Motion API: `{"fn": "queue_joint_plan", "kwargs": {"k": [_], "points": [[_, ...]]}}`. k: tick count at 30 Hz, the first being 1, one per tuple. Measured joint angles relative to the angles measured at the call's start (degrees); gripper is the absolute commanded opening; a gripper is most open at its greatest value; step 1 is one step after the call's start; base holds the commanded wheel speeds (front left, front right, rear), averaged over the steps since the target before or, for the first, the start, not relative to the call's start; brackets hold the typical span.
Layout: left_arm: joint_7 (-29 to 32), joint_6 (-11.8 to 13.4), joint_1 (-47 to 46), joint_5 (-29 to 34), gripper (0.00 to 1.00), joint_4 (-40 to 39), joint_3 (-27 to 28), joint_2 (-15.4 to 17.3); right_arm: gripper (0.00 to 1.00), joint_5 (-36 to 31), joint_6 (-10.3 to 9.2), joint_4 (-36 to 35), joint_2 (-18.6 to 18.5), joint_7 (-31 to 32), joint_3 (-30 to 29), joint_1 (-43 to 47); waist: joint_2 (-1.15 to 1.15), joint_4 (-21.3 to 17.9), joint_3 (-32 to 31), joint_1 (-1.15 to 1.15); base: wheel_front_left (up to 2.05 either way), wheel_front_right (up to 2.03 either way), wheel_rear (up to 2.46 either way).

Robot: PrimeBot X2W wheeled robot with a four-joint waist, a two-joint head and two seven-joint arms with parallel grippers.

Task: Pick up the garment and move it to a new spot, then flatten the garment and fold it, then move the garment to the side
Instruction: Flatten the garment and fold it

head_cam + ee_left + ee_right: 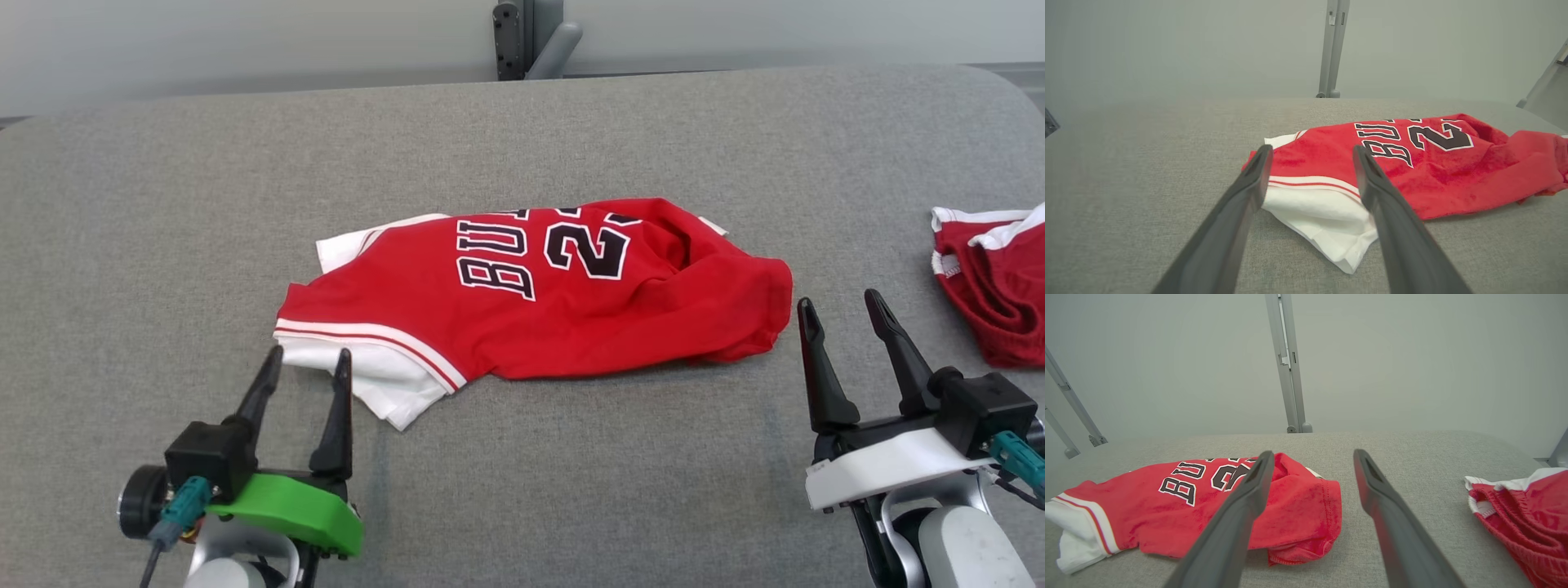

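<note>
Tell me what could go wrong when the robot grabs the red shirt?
The left tool may pinch just the white part poking out, so the red shirt could bunch up more. The other red garment lies near the right tool and might get grabbed by mistake.

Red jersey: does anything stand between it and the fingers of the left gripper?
Nothing visible stands in the way. The open left gripper points straight at the red jersey, whose white sleeve lies just ahead of its fingers.

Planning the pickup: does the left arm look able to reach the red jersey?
Probably yes: the open left tool is right at the crumpled red-and-white jersey, nothing between them.
</note>
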Motion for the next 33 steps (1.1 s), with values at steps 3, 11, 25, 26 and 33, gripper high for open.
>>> {"fn": "queue_joint_plan", "kwargs": {"k": [3,11,25,26,33], "points": [[2.3,-1.2,-0.1,-1.4,1.00,3.3,-1.3,-0.8,1.00,0.0,0.00,0.0,0.1,0.0,0.3,-0.5,0.00,-0.4,1.3,0.00,0.00,0.00,0.00],[4.5,-2.3,-1.1,-5.1,1.00,10.6,-1.2,-2.3,1.00,0.1,0.00,0.4,0.3,-0.5,0.2,-1.8,0.00,-1.9,4.9,0.00,0.00,0.00,0.00],[2.0,-5.7,-8.2,-8.1,0.00,19.5,0.1,-2.3,1.00,1.8,0.00,3.9,0.7,-0.8,-1.2,-2.1,0.00,-4.4,10.5,0.00,0.00,0.00,0.00],[1.8,-5.8,-8.5,-8.1,0.00,19.7,0.1,-2.3,1.00,2.0,0.00,4.7,0.6,-0.7,-0.6,-2.4,0.00,-4.4,10.8,0.00,0.00,0.00,0.00],[0.7,-6.2,-10.1,-8.0,0.00,20.7,-0.5,-2.4,1.00,4.0,0.00,9.3,0.3,-1.0,2.7,-5.3,0.00,-4.0,12.4,0.00,0.00,0.00,0.00]]}}
